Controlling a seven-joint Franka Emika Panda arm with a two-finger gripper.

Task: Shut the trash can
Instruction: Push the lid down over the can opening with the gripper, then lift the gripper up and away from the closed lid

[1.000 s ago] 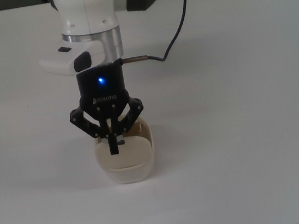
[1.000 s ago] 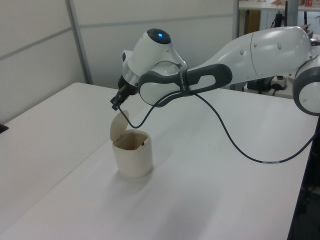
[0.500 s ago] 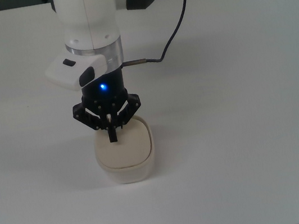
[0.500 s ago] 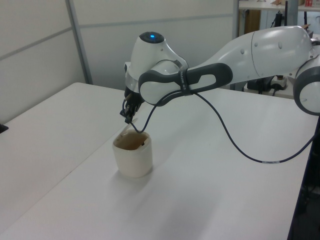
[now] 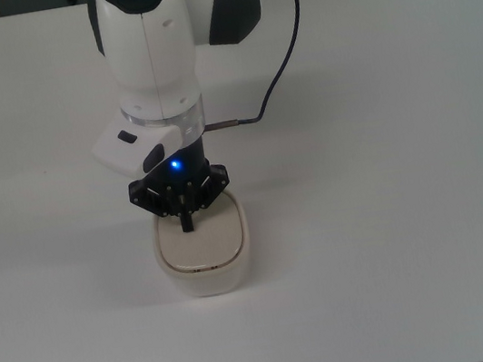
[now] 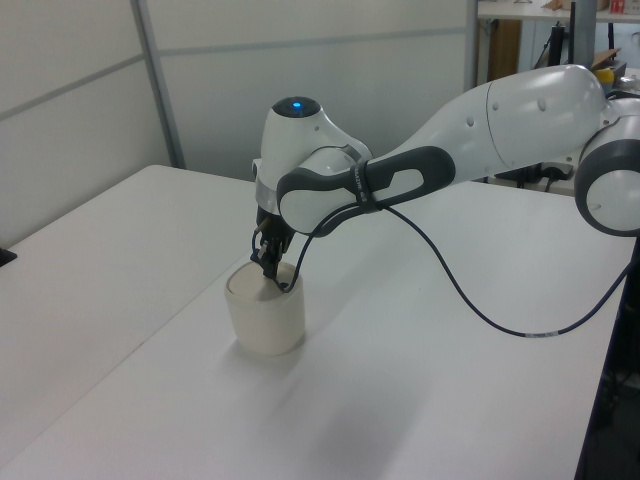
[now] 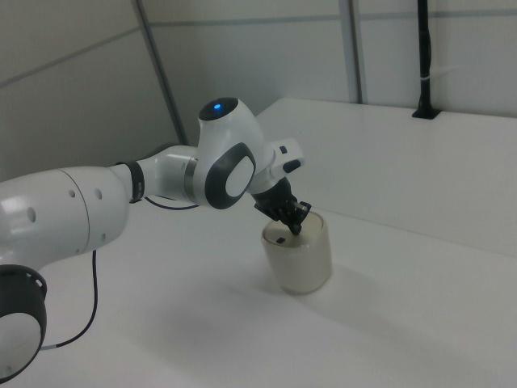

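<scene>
The trash can [image 5: 207,274] is a small cream-white bin standing on the white table, also seen in the left view [image 6: 265,322] and the right view [image 7: 303,263]. Its beige lid [image 5: 210,243] lies flat on the rim. My gripper [image 5: 187,223] points down at a slight tilt with its fingers shut together, the tips resting on the lid's back part near the hinge side. In the left view my gripper [image 6: 272,286] touches the can's top. The right view also has the gripper [image 7: 296,227] on the lid. Nothing is held.
A black cable [image 5: 278,54] runs from the wrist across the table behind the arm. The white table [image 5: 394,212] spreads out on all sides of the can. In the right view a black post [image 7: 422,56] stands at the table's far edge.
The lid stood upright a second ago and now lies flat on the can. My gripper has come down and back with it, ending on top of the lid.
</scene>
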